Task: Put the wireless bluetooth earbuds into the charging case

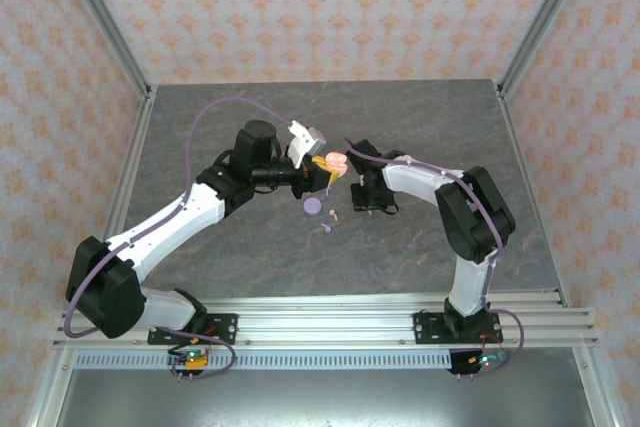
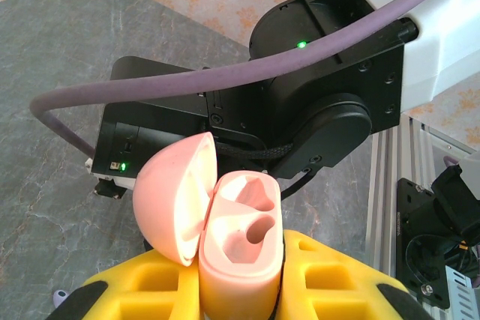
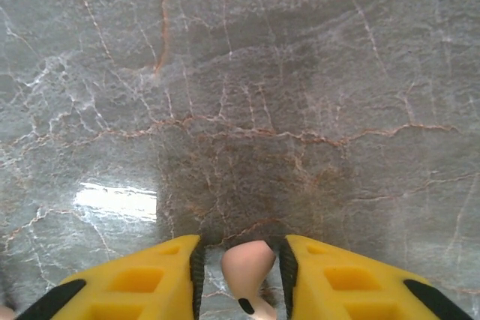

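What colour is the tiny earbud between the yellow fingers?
Pale pink. The earbud shows best in the right wrist view.

The left gripper (image 2: 240,294) has a case (image 2: 240,260) clamped between its fingers. The case stands out past the fingertips, and its lid (image 2: 169,200) is swung open to the left in the wrist view. Just beyond the case, pointing down, is the right gripper (image 3: 241,275), with an earbud (image 3: 246,264) between its fingers, at the table (image 3: 225,73) top. A second case (image 1: 312,207) lies on the table below the left gripper, on the side nearer the arm bases. Two loose earbuds (image 1: 334,214) lie just right of it, one nearer the bases than the other.
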### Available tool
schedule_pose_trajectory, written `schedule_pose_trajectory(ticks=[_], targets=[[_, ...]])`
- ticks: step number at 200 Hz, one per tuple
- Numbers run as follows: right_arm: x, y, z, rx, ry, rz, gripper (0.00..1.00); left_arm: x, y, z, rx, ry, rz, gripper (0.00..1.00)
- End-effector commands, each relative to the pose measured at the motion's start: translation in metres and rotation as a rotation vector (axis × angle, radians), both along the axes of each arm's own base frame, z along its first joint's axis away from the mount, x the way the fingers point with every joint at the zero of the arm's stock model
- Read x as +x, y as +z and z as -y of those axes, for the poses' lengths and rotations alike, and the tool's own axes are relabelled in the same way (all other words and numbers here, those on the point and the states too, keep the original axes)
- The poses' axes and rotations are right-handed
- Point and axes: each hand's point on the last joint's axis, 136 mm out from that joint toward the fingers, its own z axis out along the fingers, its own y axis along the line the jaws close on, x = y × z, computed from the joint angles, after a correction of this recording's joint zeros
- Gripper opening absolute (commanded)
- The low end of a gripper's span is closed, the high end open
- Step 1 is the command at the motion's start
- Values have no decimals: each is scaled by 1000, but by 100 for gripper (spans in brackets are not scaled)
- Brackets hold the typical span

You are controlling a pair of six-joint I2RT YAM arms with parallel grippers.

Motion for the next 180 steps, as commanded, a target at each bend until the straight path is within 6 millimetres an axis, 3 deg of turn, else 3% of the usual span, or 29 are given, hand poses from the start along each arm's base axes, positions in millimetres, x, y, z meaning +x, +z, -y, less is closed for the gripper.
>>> schedule_pose_trajectory(ticks=[1, 48, 107, 180], targets=[[-10, -11, 18, -86, 26, -58, 37, -4, 20, -1, -21, -7, 59, 19], [-11, -16, 16, -97, 63, -89, 36, -4, 20, -1, -21, -4, 57, 19], [-9, -19, 15, -93, 49, -92, 24, -5, 19, -1, -20, -4, 58, 19], [7, 12, 8, 112, -64, 7, 21, 6, 6, -2, -34, 57, 31, 19]])
